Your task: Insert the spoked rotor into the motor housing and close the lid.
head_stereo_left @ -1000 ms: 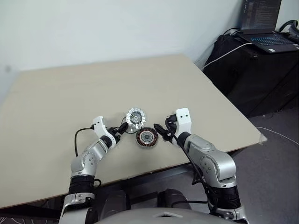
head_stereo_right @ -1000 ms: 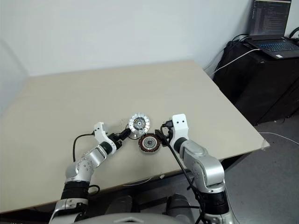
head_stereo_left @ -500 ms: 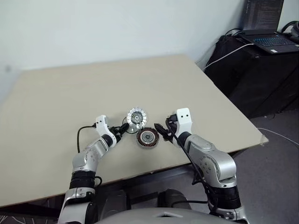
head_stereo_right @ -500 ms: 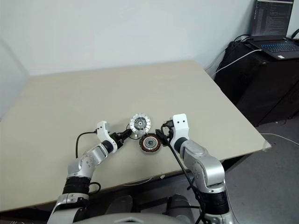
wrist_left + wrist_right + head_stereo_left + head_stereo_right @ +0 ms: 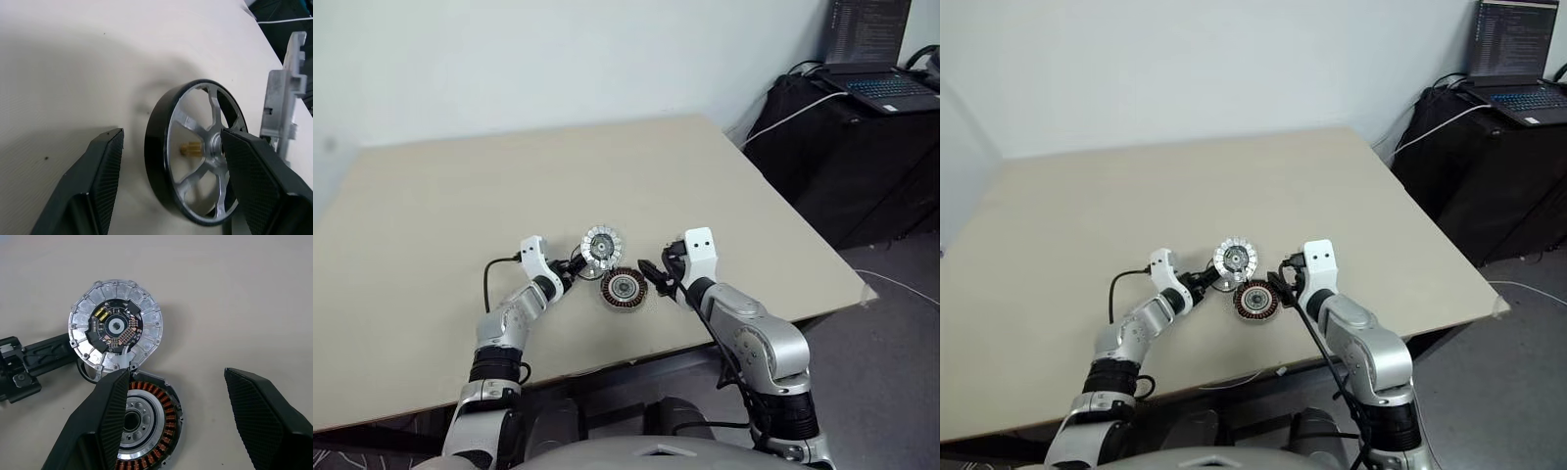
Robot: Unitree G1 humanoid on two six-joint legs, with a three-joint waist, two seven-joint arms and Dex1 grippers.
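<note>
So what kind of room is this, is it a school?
Probably a lab or workshop office, not a school. There is a plain work table with motor parts like the motor housing, and an open laptop showing code on a dark stand beside it.

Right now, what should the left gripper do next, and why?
Probably close on the rotor. The left gripper is open with its fingers on either side of the rotor's dark rim, and a gap shows at one finger, so nothing is gripped yet. The housing lies open beside the lid, ready to receive it.
</note>
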